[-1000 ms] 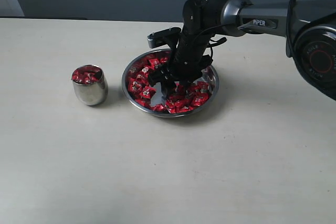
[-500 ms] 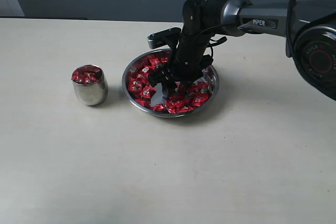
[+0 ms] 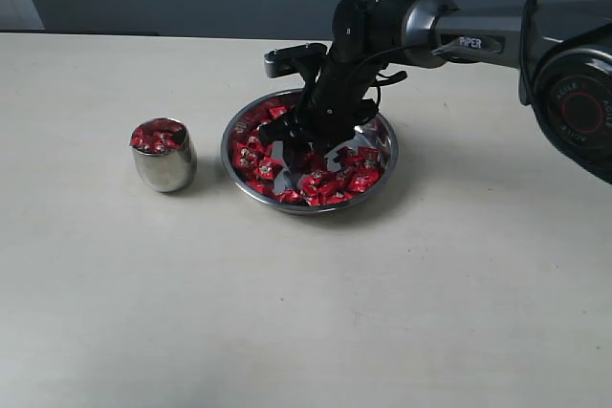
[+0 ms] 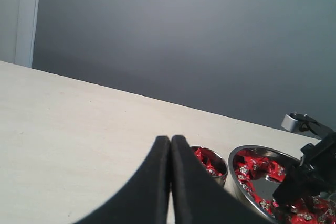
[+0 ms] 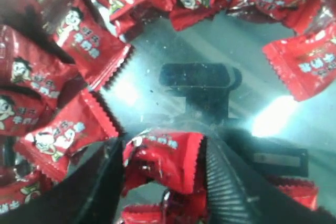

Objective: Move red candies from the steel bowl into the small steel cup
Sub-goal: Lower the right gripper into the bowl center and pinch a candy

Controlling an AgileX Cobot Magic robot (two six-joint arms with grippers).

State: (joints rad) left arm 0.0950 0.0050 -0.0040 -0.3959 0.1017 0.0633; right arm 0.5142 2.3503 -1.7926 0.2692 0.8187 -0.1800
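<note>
Lettering: white "PiPER" on the grey forearm (image 3: 469, 43) of the right arm. The ring of letters on the black joint housing (image 3: 583, 102) is too blurred to read. In the right wrist view each wrapper carries a cartoon boy's face and a line of white characters that I cannot make out. The red candies (image 3: 330, 183) lie in the steel bowl (image 3: 306, 210), which sits mid-counter (image 3: 287, 322). The small steel cup (image 3: 164, 169) stands upright to the left of the bowl and apart from it, with red wrappers heaped to its rim. The right pincer (image 5: 164, 150) is down in the bowl, closing on one red candy (image 5: 163, 163). The wrapper's edges lie between the fingers, one smooth and one ribbed (image 5: 218, 182), above the bare steel floor. The left pincer (image 4: 169, 145) has its fingers pressed together with nothing between them. It is well above the counter, and the cup and bowl lie beyond its tips. Against the frame one second back, the right wrist has swung up and toward the far-left rim of the bowl. The grey camera bracket (image 3: 287, 57) now sits higher and further left. Bare patches of the bowl floor (image 3: 285, 153) show where candies lay. The cup and bowl have not shifted.
</note>
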